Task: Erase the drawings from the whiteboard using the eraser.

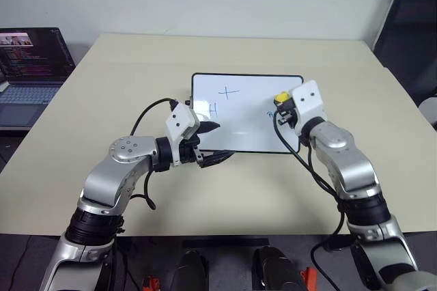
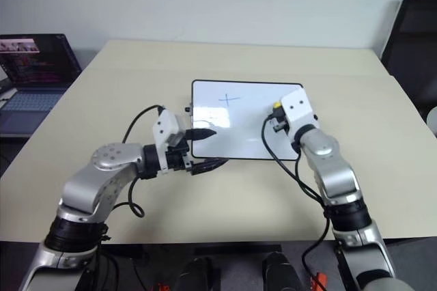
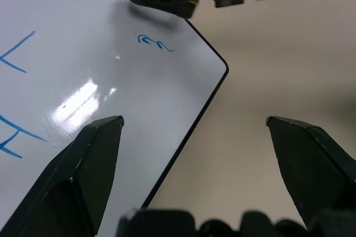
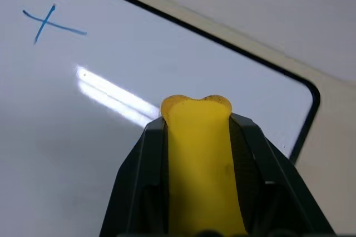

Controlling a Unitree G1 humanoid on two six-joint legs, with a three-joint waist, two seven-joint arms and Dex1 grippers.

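At the far left edge, beside the beige rectangular tabletop [image 1: 136, 195], an open dark laptop [image 1: 31, 65] shows a lit screen with coloured lines.

The left end effector [image 1: 212, 143], with two black fingers, hangs at the near left corner of the small glossy white whiteboard with a thin black frame [image 1: 246, 117]. Its fingers stand wide apart and hold nothing. In the left wrist view one black finger [image 3: 83, 164] is over the white surface and the other is over the bare tabletop, with the rounded corner of the board between them.

The whiteboard lies flat near the middle of the tabletop. On it are the thin blue drawings: an H-like shape [image 1: 213, 109] near the left side, close to the left end effector, a cross [image 1: 229, 91] near the far middle, and a small squiggle [image 3: 156, 42] near the right side.

The right end effector [image 4: 196, 115] is over the right part of the board and is closed on the small yellow rounded eraser [image 1: 280, 97]. In the right wrist view the yellow block sticks out between the two black fingers, which press on both its sides. The eraser is just beside the squiggle. It does not touch the board surface.

At the far right edge a dark screen [image 1: 410, 31] stands beside the tabletop.
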